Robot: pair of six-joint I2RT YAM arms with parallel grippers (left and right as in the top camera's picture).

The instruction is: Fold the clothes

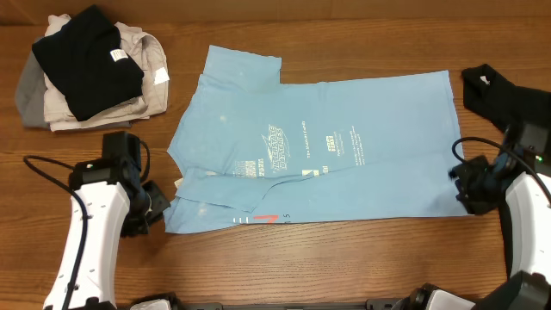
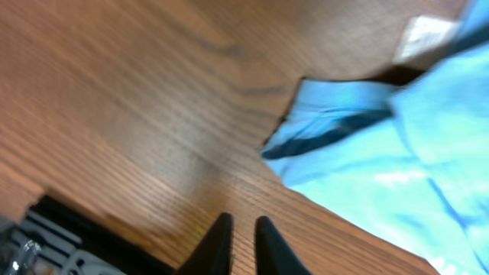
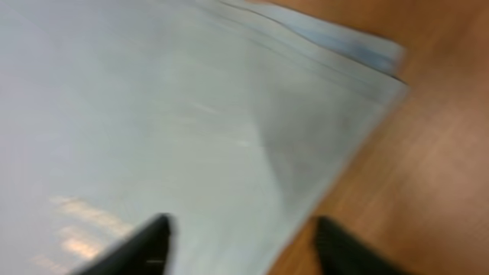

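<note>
The light blue T-shirt (image 1: 318, 146) lies spread on the wooden table, partly folded along its left side, white lettering and a small red mark up. My left gripper (image 1: 157, 205) is shut and empty over bare wood just left of the shirt's lower left corner (image 2: 306, 122); its fingertips (image 2: 243, 223) nearly touch. My right gripper (image 1: 465, 185) is open at the shirt's right hem; its fingertips (image 3: 243, 229) straddle the cloth edge (image 3: 336, 114), holding nothing. A black shirt (image 1: 86, 56) lies on top of a pile at the back left.
The pile under the black shirt holds beige and grey garments (image 1: 146, 65) at the table's back left corner. A black garment lies at the right edge, behind my right arm. Bare wood (image 1: 344, 258) runs along the front.
</note>
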